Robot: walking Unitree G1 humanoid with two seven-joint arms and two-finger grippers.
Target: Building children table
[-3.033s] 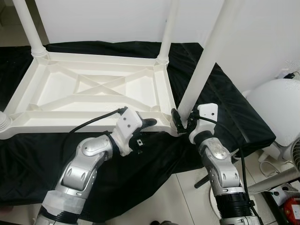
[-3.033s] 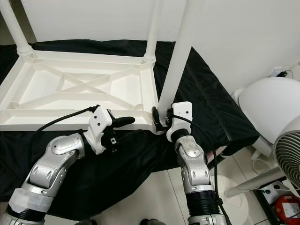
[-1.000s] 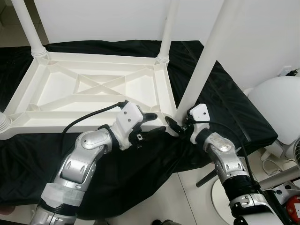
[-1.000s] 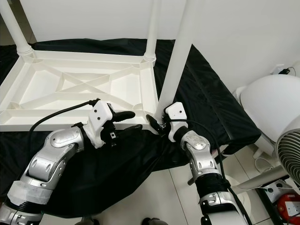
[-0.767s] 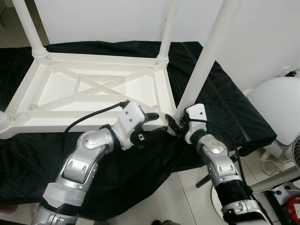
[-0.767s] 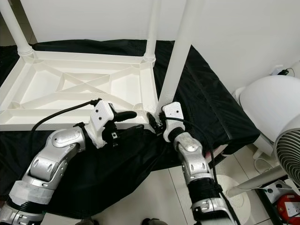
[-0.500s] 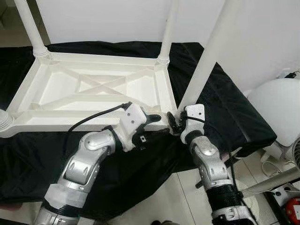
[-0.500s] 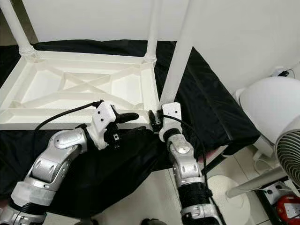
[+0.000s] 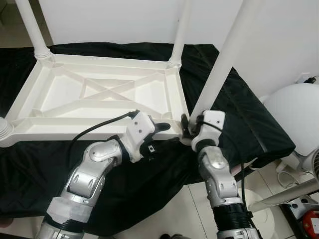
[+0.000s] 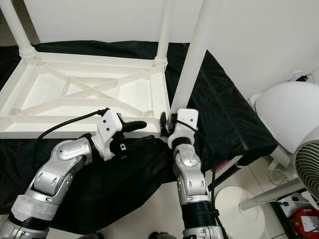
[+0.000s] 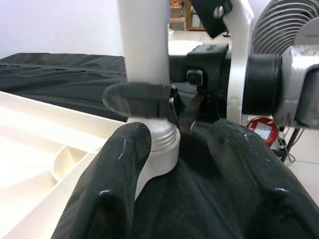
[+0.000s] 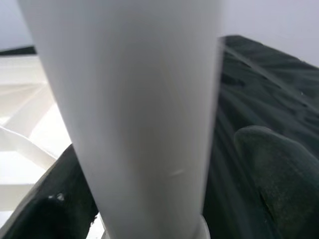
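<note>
The children's table [image 9: 99, 94] lies upside down on a black cloth [image 9: 239, 114], its ribbed underside facing up and its legs pointing at the ceiling. Taking the near right corner socket [image 11: 162, 144] as the landmark: nearest the robot, on the near side of that socket, the right gripper [image 9: 188, 130] has its two black fingers set around the foot of the near right leg [image 9: 224, 59]. From the right wrist view the leg stands between a finger on each side, the fingers apart, with a clear gap between the right one and the leg; whether the other presses on it cannot be told. Just beside the socket, toward the table's near rail, the left gripper [image 9: 162, 132] hovers with its fingers spread and nothing between them, one finger by the rail and the other over the cloth.

This leg looks seated in its socket, though its thread is not clearly visible, so it may need more turning. Beyond the socket, along the right-hand rail, the far right leg [image 9: 180, 30] stands fitted, and across the frame from it the far left leg [image 9: 31, 27] as well. The near left corner [image 9: 4, 130] carries a threaded collar at the picture's edge; what stands in it is cut off. By this showing the job is near its end: tighten, check that corner, then turn the table over.
</note>
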